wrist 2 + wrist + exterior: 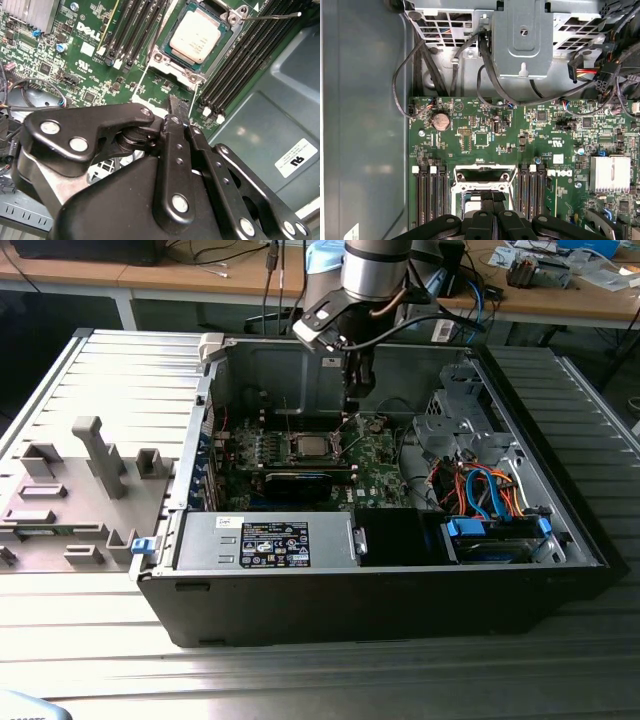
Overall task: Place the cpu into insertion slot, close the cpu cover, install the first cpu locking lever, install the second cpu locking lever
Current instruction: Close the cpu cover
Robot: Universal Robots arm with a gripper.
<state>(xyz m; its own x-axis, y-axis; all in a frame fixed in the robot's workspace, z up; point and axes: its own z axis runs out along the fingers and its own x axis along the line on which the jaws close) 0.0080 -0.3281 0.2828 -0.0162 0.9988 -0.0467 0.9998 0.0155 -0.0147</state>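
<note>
Your open tower case point(400, 610) holds the green motherboard point(378, 462). In the exterior view the gripper point(352, 412) hangs at two o'clock of the insertion slot point(482, 169), its fingertips pressed together on nothing. The cpu point(197, 36) sits in that slot, and the cpu cover point(172, 70) seems to be open. One wire lever point(272, 16) stands free, so I judge you're at the cover-closing step. A sticker point(275, 543) on the power supply carries print.
</note>
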